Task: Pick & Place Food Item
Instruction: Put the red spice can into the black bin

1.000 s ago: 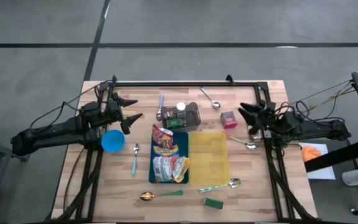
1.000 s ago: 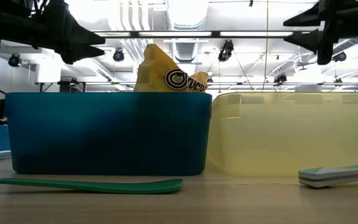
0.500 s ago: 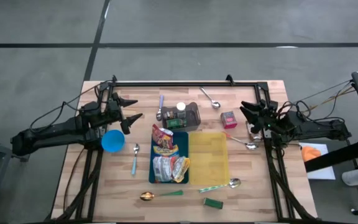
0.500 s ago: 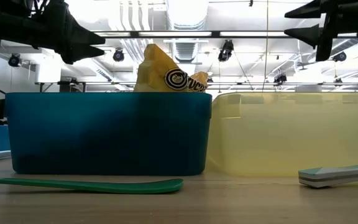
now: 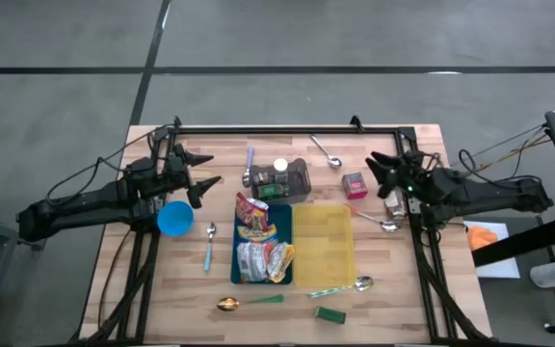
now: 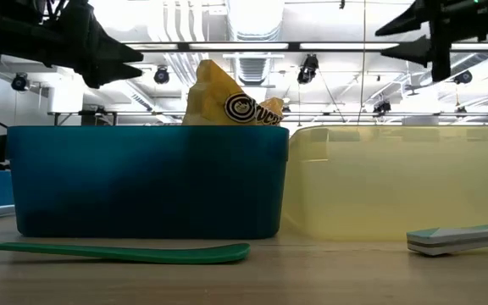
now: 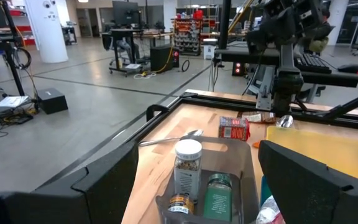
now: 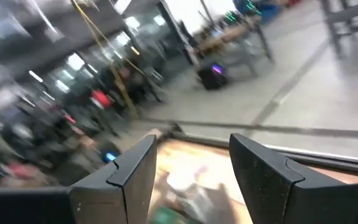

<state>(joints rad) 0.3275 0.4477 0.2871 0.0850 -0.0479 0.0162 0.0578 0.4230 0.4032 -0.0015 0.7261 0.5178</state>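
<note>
Several food packets (image 5: 258, 241) lie in a blue bin (image 5: 283, 214); a yellow packet (image 6: 227, 102) sticks up above its rim. Beside it on the right stands an empty yellow bin (image 5: 326, 241). A small red box (image 5: 355, 183) and a brown packet (image 5: 393, 202) lie on the table near my right arm. My left gripper (image 5: 210, 169) hovers open at the table's left, above a blue cup (image 5: 174, 219). At the table's right, my right gripper (image 5: 374, 172) is open in the air, level, with nothing between its fingers (image 8: 129, 174).
A dark tray with spice jars (image 5: 285, 179) stands behind the bins. Spoons lie scattered: far side (image 5: 326, 149), right (image 5: 383, 225), near (image 5: 249, 302), left (image 5: 209, 246). A small green block (image 5: 330, 314) sits by the near edge. A black frame (image 5: 287, 129) runs along the far edge.
My right gripper has risen a little and swung slightly toward the table's left and far side, above the red box and brown packet. Its fingers keep the same gap. The packet below it now shows more plainly.
</note>
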